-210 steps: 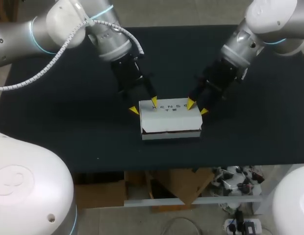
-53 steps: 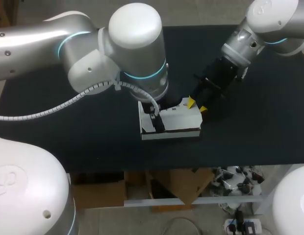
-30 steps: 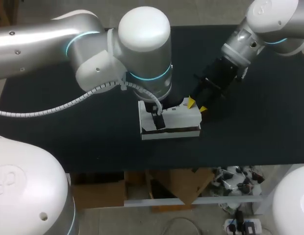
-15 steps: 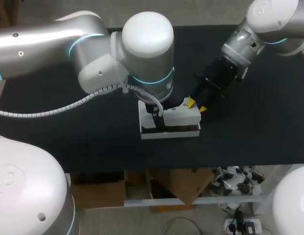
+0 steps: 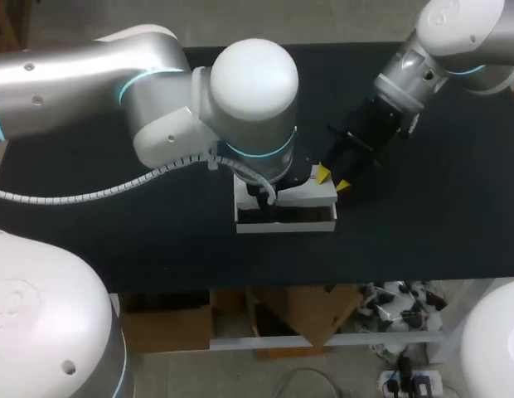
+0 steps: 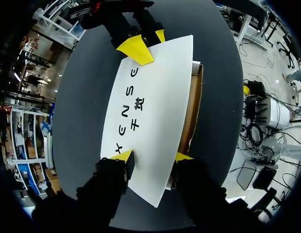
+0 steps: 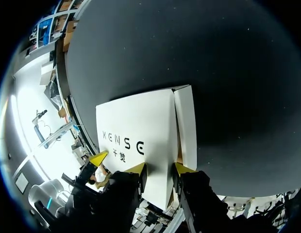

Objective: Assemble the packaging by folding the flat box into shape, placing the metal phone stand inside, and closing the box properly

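Note:
A white printed box (image 5: 311,196) lies at mid-table, its lid (image 6: 150,107) tilted up at the front over a brown, dark inside (image 6: 192,111). No phone stand can be made out. My left gripper (image 6: 153,156) is shut on the lid's left end, one tip on the top face and the other at its front edge. In the head view my left arm hides that gripper. My right gripper (image 5: 332,178) is shut on the box's right end (image 7: 136,126), its tips (image 7: 158,168) straddling the lid and the narrow side flap (image 7: 187,126).
The dark table (image 5: 116,207) holds nothing else. My left arm's big wrist (image 5: 253,108) hangs over the box's left half, and my right arm comes in from the back right corner.
My left arm has drifted a little to the right and its fingers have closed in on the lid. The lid's front edge has come up, showing a wider dark gap. My right arm has stayed put.

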`<state>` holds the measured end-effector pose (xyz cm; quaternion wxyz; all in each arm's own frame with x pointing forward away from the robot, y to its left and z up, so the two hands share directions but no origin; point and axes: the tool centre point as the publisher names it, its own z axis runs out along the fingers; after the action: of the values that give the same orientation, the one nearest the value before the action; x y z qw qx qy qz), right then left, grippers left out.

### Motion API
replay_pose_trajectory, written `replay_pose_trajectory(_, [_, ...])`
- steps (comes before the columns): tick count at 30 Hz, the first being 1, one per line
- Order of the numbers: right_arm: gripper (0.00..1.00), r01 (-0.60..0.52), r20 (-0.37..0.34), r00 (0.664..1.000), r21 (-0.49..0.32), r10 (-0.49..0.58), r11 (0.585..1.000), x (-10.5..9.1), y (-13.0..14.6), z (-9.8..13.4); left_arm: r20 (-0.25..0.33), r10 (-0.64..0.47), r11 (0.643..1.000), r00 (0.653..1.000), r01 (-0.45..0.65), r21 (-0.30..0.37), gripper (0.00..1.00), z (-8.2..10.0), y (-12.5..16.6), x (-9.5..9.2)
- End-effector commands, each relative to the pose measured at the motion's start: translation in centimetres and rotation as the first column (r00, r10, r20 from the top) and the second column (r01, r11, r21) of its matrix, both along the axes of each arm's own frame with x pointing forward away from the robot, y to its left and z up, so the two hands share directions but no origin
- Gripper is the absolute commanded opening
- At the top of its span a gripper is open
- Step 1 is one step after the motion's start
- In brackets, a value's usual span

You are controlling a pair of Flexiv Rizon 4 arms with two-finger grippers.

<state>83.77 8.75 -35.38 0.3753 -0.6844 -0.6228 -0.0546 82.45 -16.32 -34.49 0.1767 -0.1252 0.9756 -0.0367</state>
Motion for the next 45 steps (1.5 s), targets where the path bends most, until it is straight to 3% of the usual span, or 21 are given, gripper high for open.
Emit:
replay_pose_trajectory(1, [0.36, 0.0, 0.0, 1.0, 0.0, 0.0, 1.0, 0.0, 0.0, 0.0, 0.022, 0.007, 1.0, 1.0, -0.007, 0.014, 0.4, -0.3, -0.5, -0.4])
replay_pose_trajectory(17, [0.36, 0.0, 0.0, 1.0, 0.0, 0.0, 1.0, 0.0, 0.0, 0.0, 0.076, -0.004, 1.0, 0.997, 0.002, 0.026, 0.38, -0.2, -0.7, -1.2])
replay_pose_trajectory(45, [0.33, 0.012, 0.001, 1.0, -0.009, -0.012, 1.0, -0.5, -0.6, -0.3, 0.097, -0.017, 1.0, 0.995, 0.015, 0.027, 0.38, -0.9, -0.6, -1.5])
